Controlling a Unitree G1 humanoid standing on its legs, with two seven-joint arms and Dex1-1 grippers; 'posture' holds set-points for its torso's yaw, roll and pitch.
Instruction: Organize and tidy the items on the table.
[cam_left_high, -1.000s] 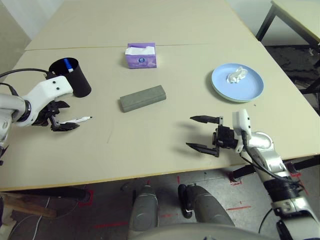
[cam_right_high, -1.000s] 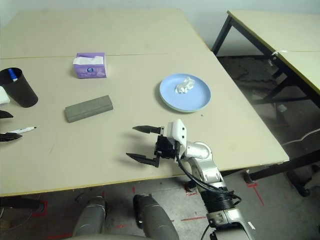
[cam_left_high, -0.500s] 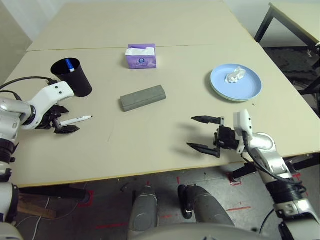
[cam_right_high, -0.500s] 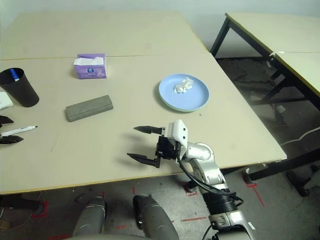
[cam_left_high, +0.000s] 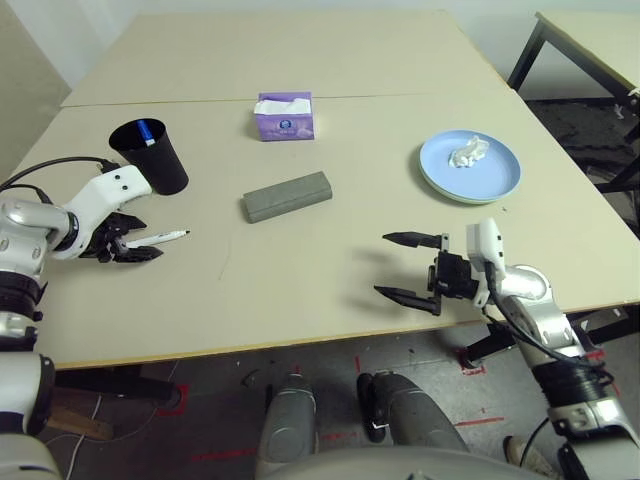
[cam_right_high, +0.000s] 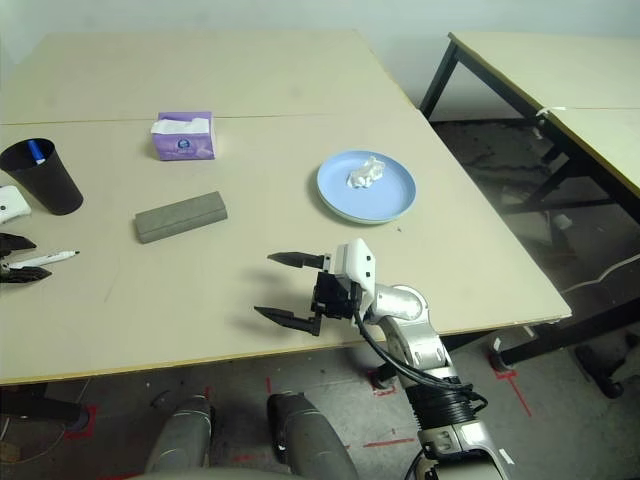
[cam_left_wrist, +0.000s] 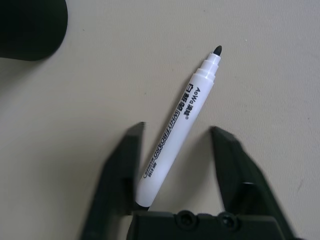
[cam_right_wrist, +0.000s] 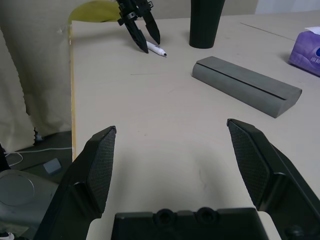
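Left gripper (cam_left_wrist: 175, 131) straddles the white pen (cam_left_wrist: 178, 129) lying near-left on the table (cam_left_high: 330, 290), jaws partly open with a gap on one side, so no grip yet; next, squeeze, lift toward the black cup (cam_left_high: 152, 155); right gripper (cam_left_high: 405, 266) gapes empty.

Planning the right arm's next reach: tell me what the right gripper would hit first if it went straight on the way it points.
Probably nothing nearby: the right gripper, jaws open, points across bare table. Farther along sit the left gripper and its white pen, though depth is hard to judge.
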